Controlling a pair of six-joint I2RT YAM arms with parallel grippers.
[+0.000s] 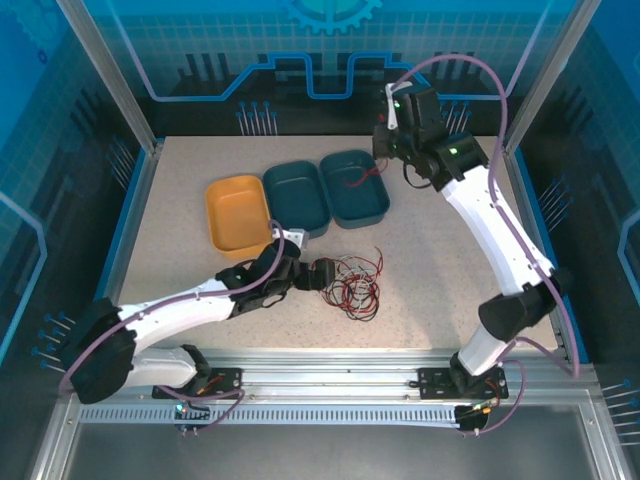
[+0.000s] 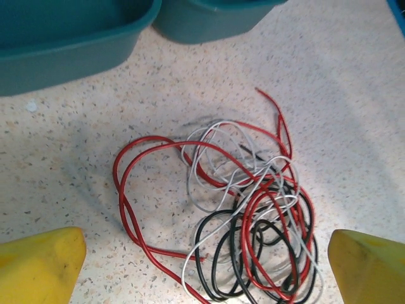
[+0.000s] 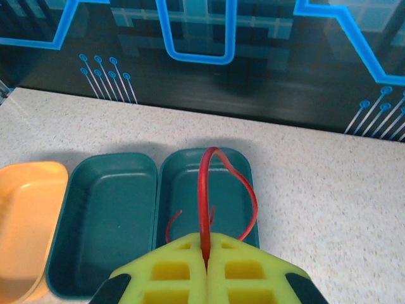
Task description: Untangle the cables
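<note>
left gripper (image 2: 202, 266) spread wide, holding nothing | tangle (image 2: 240, 215) of 3 cables mid-tabletop toward near edge, directly under it, bulk off-centre | right gripper (image 3: 205, 253) clamped on 1 red wire (image 3: 204, 202) over far teal tray (image 3: 183, 187) | I judge left arm nearer

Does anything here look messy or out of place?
Yes: a tangle of red, white and black wires sits loose on the table. One red wire dangles from the shut right gripper over the right-hand teal tray.

The left arm (image 1: 190, 315) stretches low, left fingers (image 2: 38, 266) spread wide; right arm (image 1: 495, 225) reaches far, right fingers (image 3: 183, 272) pressed together
</note>
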